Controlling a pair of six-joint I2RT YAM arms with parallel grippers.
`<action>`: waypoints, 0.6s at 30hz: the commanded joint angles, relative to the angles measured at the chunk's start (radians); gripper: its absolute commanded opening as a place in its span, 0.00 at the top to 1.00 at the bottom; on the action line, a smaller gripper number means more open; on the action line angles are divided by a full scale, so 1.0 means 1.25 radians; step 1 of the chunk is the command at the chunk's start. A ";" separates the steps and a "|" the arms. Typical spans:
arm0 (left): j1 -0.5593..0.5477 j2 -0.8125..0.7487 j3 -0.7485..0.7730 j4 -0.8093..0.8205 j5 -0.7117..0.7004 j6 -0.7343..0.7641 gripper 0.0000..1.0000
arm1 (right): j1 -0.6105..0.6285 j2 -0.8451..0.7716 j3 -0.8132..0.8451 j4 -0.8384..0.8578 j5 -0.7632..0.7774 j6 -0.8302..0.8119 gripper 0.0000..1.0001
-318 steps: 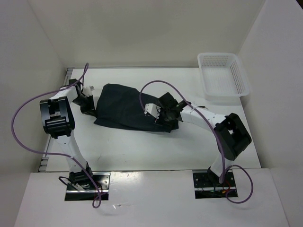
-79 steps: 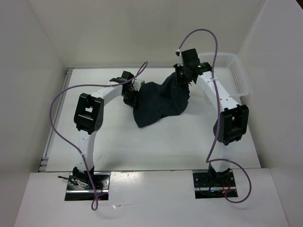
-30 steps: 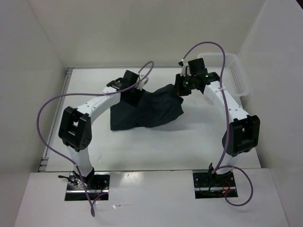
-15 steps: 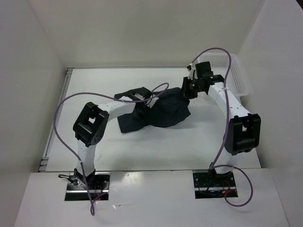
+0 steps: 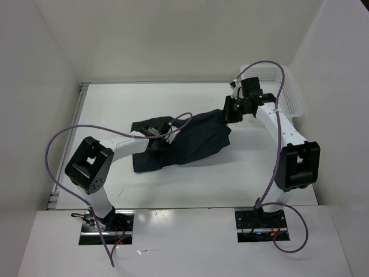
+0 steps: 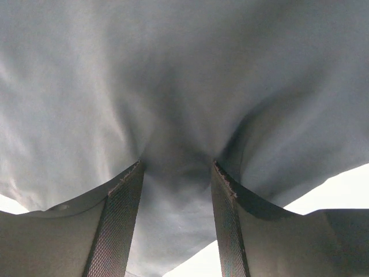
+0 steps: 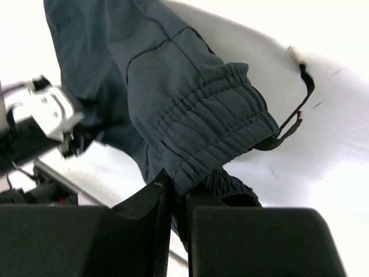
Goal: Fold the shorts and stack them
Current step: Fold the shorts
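Note:
The dark shorts [image 5: 193, 138] lie spread across the middle of the table, their right end lifted slightly. My right gripper [image 5: 231, 109] is shut on the elastic waistband at that far right corner. In the right wrist view the gathered waistband [image 7: 207, 124] is pinched between the near-closed fingers of the right gripper [image 7: 176, 187], and a black drawstring [image 7: 304, 104] hangs free. My left gripper [image 5: 159, 142] sits over the shorts' left half. In the left wrist view the left gripper [image 6: 176, 167] stands open, fingers wide apart, with the fabric [image 6: 173, 75] bunched against the tips.
A white lattice basket [image 5: 292, 86] stands at the far right corner, partly behind the right arm. White walls close in the table on three sides. The left arm's white wrist [image 7: 53, 114] shows at the left of the right wrist view.
The left gripper has moved from the shorts' far left edge to the right, over their left half. The shorts' right end has been lifted. The right gripper has shifted slightly right, now holding the waistband.

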 commanded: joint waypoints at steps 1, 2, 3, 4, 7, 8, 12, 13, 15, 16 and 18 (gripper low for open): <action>0.035 0.006 -0.046 -0.098 -0.083 0.006 0.42 | -0.004 -0.062 -0.033 0.007 -0.042 -0.002 1.00; 0.035 0.006 -0.046 -0.098 -0.094 0.006 0.42 | -0.004 -0.070 -0.053 0.007 -0.042 -0.002 1.00; 0.035 0.006 -0.046 -0.098 -0.103 0.006 0.42 | -0.004 -0.070 -0.066 0.007 -0.060 0.005 1.00; 0.035 -0.002 -0.028 -0.098 -0.103 0.006 0.42 | -0.004 -0.079 -0.077 0.007 -0.069 0.005 1.00; 0.024 -0.002 0.035 -0.151 -0.081 0.006 0.41 | -0.004 -0.079 -0.100 0.022 -0.076 0.013 1.00; 0.024 -0.002 0.074 -0.163 -0.074 0.006 0.41 | -0.004 -0.079 -0.100 0.023 -0.076 0.013 1.00; -0.024 -0.035 0.080 -0.189 -0.109 0.006 0.40 | -0.004 -0.071 -0.108 0.030 -0.083 0.020 1.00; -0.024 -0.043 0.072 -0.196 -0.122 0.006 0.40 | -0.004 -0.070 -0.098 0.030 -0.083 0.020 1.00; -0.024 -0.067 0.072 -0.204 -0.157 0.006 0.40 | -0.004 -0.062 -0.089 0.030 -0.083 0.020 1.00; -0.024 -0.077 0.072 -0.204 -0.157 0.006 0.40 | -0.004 -0.062 -0.089 0.030 -0.083 0.020 1.00; -0.024 -0.086 0.099 -0.211 -0.144 0.006 0.38 | -0.004 -0.053 -0.082 0.037 -0.083 0.020 1.00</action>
